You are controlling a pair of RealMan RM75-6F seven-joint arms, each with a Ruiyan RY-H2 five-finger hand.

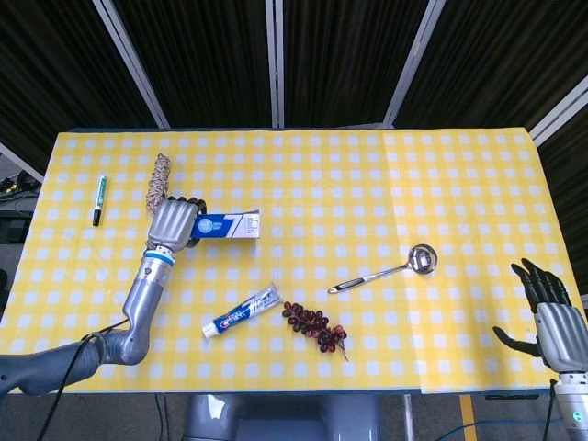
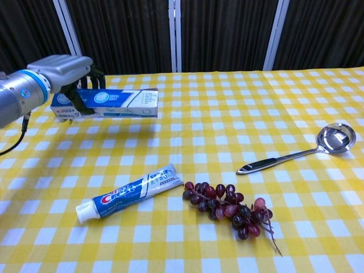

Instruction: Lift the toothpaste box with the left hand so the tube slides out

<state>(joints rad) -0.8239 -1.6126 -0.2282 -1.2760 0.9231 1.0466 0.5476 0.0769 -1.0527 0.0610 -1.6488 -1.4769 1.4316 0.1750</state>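
Nearest, dark purple grape bunch (image 2: 230,210) and blue-white toothpaste tube (image 2: 131,192) lie freed — left hand (image 2: 62,71) grips the blue toothpaste box (image 2: 116,102) aloft; right hand (image 1: 549,308) idles spread, empty.

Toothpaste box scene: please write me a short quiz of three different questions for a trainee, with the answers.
1. True or false: the left hand holds the toothpaste box above the table.
2. Which thing lies nearest the toothpaste tube? A) ladle B) grapes C) marker
3. Fill in: the tube lies ____ the box, on the tablecloth.

Key: 1 true; the chest view shows the box's shadow below it. 2 B. 3 outside. The right hand is open at the table's edge and holds nothing.
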